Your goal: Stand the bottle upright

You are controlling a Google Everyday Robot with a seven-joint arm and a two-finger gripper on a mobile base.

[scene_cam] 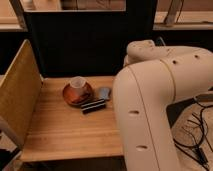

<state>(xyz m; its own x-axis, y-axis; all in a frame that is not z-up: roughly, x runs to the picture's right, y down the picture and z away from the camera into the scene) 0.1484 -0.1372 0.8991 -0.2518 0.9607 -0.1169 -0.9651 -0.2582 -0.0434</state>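
**Robot arm folded beside the table, bottle not yet in sight**

A wooden table (pixel 65 135) fills the left and middle of the view, with a pale board wall (pixel 17 95) along its left edge and a dark panel behind it. Near the back of the table sits a round brown saucer (pixel 70 96) with a translucent cup (pixel 77 83) standing in it. Touching the saucer's front right edge lies a black rectangular bar (pixel 93 105), and just behind the bar rests a small greyish object (pixel 104 93) that I cannot identify.

The robot's big white arm (pixel 155 105) bulks up on the right, bent at the elbow and covering the table's right side. The gripper itself is hidden behind the arm; its fingers are closed, and nothing shows that it is holding anything.

The bottle, the slim white one to be stood up, is nowhere visible from here (it may be lying behind the arm, on the covered part of the table, but that is only a guess).

To my eye the task is at its very start, but the arm is already moving. The next move calls for swinging the arm clear, finding the bottle, opening the fingers and bringing them down around its body.
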